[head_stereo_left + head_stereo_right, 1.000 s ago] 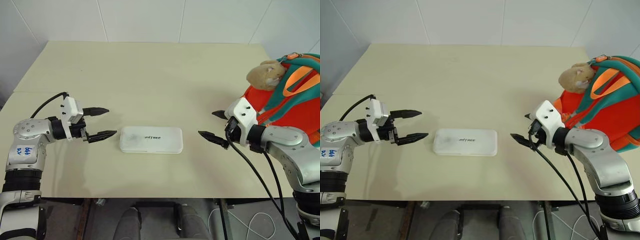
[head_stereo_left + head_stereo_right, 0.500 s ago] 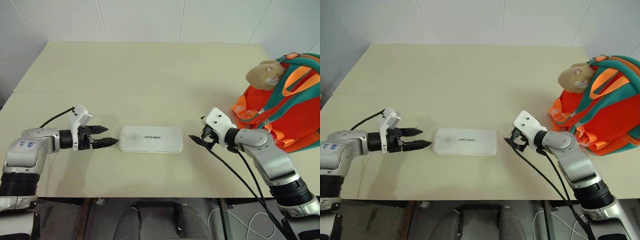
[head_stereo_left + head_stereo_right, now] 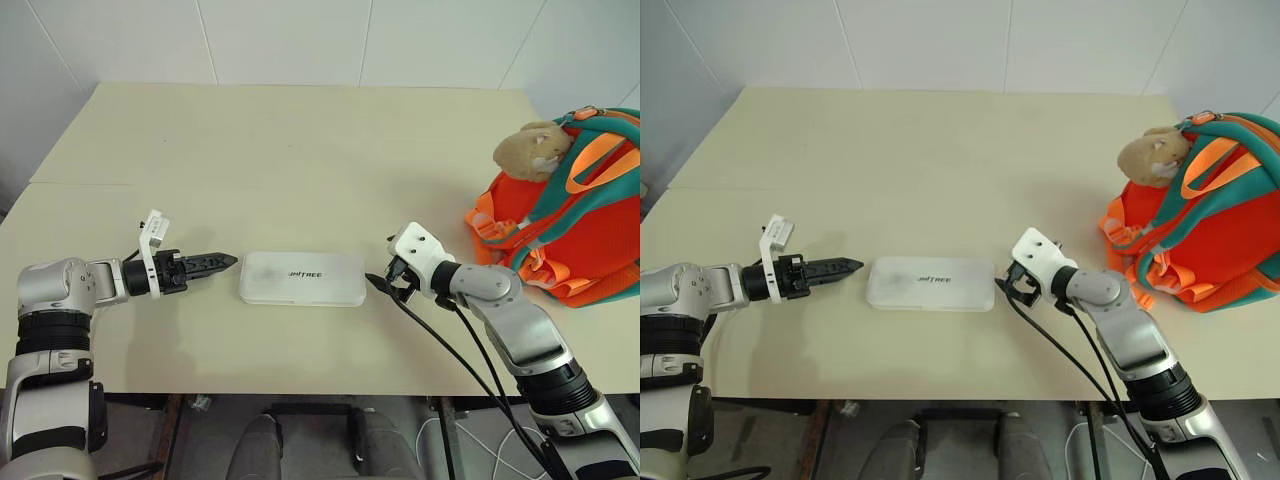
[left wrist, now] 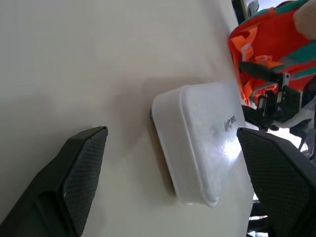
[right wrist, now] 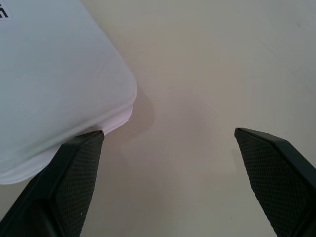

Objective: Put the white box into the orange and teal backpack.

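The white box (image 3: 302, 278) lies flat on the table (image 3: 300, 140), near the front edge, its dark lettering facing up. My left gripper (image 3: 218, 263) is low over the table just off the box's left end, open and pointing at it; the box end (image 4: 197, 148) sits ahead between the two fingers. My right gripper (image 3: 382, 282) is open at the box's right end, and one finger (image 5: 74, 168) is close beside the box's corner (image 5: 54, 79). The orange and teal backpack (image 3: 590, 220) stands at the table's right edge with a tan plush toy (image 3: 530, 150) on top.
Black cables (image 3: 470, 360) hang from the right arm over the table's front edge. The table runs wide and bare behind the box to a white wall (image 3: 300, 40).
Both grippers came down towards the table and closed in on the box's two ends. The left gripper rolled about its own axis. The right one moved left, away from the backpack.
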You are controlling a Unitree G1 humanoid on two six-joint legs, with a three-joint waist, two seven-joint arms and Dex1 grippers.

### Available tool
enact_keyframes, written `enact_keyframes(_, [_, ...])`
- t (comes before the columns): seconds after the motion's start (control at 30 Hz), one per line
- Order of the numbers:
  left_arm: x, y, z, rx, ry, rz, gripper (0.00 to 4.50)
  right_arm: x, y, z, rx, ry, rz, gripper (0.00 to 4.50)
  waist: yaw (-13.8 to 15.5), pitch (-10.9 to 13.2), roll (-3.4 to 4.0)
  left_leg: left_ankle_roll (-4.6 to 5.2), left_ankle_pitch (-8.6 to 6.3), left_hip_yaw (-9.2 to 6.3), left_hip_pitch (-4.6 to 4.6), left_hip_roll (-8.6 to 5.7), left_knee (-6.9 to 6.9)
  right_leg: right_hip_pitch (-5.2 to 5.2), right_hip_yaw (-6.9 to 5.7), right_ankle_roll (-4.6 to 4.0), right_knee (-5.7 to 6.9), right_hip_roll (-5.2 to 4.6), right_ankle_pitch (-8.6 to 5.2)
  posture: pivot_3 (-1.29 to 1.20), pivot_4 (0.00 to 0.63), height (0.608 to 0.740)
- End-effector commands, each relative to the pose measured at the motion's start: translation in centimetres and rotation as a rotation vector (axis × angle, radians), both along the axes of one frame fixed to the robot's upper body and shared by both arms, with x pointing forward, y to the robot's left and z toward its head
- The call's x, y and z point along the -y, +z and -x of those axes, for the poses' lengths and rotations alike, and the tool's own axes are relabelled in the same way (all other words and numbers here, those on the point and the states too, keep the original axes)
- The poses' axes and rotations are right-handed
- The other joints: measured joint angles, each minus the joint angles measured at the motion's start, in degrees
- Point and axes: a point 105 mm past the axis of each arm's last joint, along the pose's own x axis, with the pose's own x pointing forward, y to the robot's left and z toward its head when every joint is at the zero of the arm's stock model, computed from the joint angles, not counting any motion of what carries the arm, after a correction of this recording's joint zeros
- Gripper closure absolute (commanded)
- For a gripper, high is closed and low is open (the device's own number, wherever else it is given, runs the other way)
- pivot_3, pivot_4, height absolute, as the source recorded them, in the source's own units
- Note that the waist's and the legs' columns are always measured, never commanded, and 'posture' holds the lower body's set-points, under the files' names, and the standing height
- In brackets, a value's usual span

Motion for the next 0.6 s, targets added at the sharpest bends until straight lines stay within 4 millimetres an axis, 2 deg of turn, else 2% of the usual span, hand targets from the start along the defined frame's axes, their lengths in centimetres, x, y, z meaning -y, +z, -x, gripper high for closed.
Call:
enact_keyframes(0.03, [0.7, -0.5, 0.0, -0.026, -0.030, 0.018, 0.00, -0.2, 1.0, 0.0, 0.045, 0.007, -0.014, 0.02, 0.02, 0.00, 0.00, 0.00, 0.00, 0.00, 0.00, 0.00, 0.00, 0.00, 0.00, 0.00, 0.01, 0.00, 0.00, 0.00, 0.150, 0.740])
enact_keyframes(0.27, [2.3, -1.5, 0.1, -0.091, -0.098, 0.001, 0.00, -0.4, 0.8, 0.0, 0.041, 0.011, -0.015, 0.02, 0.15, -0.01, -0.01, -0.02, 0.01, 0.00, 0.04, -0.01, 0.00, 0.02, 0.00, 0.00, 0.02, -0.01, 0.00, 0.00, 0.150, 0.740])
enact_keyframes(0.47, [3.0, -1.4, -0.7, -0.065, -0.104, 0.014, 0.00, -0.6, 0.8, 0.0, 0.041, 0.017, -0.021, 0.02, 0.14, -0.02, 0.00, -0.02, 0.01, 0.00, 0.05, -0.03, 0.01, 0.05, 0.00, 0.00, 0.02, -0.03, 0.00, 0.00, 0.150, 0.740])
enact_keyframes(0.6, [4.2, -1.9, -0.8, -0.074, -0.146, 0.024, 0.00, -1.0, 0.8, 0.0, 0.039, 0.029, -0.027, 0.02, 0.11, -0.02, 0.00, -0.03, 0.02, 0.00, 0.12, -0.04, 0.03, 0.14, 0.00, 0.02, 0.02, -0.03, 0.01, 0.00, 0.150, 0.740])
